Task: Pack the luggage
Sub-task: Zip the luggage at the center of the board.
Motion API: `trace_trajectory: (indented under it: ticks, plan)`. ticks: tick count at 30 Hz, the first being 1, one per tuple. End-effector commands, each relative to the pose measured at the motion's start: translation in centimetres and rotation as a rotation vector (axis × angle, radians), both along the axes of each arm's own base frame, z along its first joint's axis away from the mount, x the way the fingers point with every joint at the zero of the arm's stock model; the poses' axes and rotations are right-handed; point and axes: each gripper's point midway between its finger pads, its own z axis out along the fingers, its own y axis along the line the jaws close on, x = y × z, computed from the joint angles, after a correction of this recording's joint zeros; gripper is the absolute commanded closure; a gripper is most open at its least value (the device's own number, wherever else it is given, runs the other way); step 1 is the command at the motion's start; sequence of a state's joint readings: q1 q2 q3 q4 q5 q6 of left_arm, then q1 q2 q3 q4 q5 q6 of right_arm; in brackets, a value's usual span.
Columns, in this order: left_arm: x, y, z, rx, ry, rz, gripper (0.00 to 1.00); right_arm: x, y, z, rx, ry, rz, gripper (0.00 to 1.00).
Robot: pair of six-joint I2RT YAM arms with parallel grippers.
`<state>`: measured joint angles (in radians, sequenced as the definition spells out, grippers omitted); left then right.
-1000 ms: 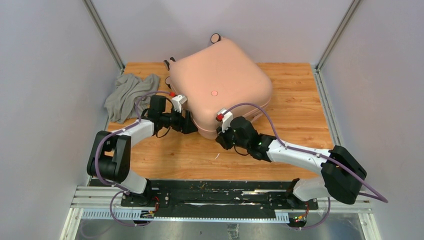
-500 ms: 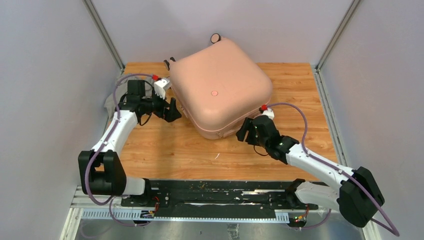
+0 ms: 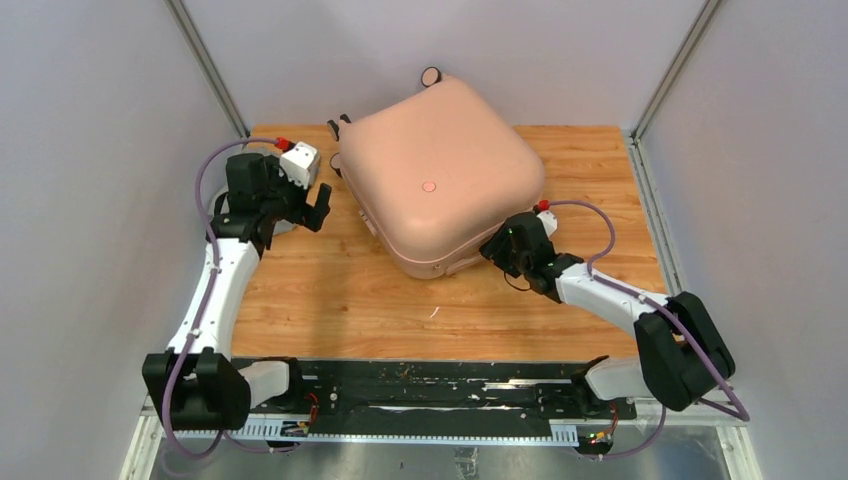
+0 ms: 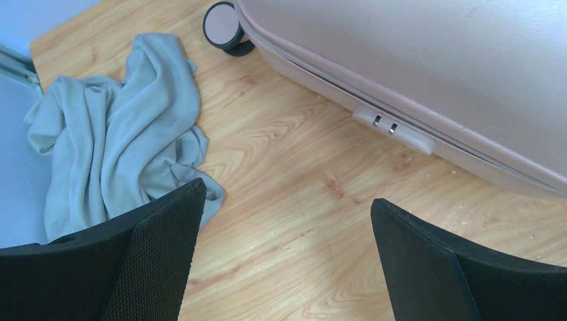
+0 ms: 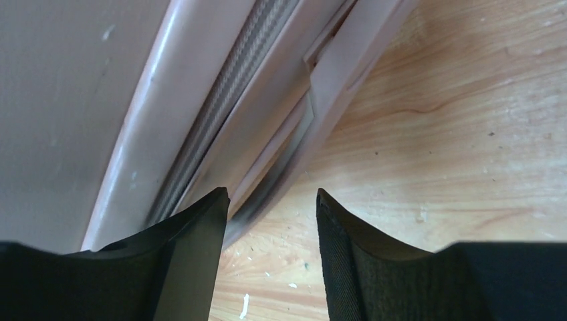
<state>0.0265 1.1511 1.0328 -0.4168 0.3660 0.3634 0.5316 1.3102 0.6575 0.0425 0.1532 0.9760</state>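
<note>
I see the luggage [image 3: 440, 180] shut at the table's [image 3: 400, 310] far edge. The grey cloth [image 4: 114, 134] lies outside, far left corner, not packed yet. My left gripper [image 4: 286, 200] is wide, right gripper [image 5: 271, 194] half open, both empty.

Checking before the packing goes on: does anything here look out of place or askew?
Yes. The luggage is shut and sits askew on the table, its far corner past the back edge, while a crumpled grey cloth lies outside it near the left rear corner.
</note>
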Motion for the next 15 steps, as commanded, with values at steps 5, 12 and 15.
trace_trajectory:
  ticks: [5,12,15]
  plan:
    - [1.0,0.7,-0.6,0.026,0.065,-0.002,0.00,1.6,-0.9,1.0,0.074,-0.048,-0.108,0.45]
    - [0.8,-0.2,-3.3,0.028,0.209,-0.102,0.00,2.9,0.0,0.1,0.064,-0.012,-0.094,0.48]
    - [1.2,0.5,-4.0,0.051,0.245,-0.106,0.00,2.9,0.7,-1.8,0.060,0.031,-0.072,0.63]
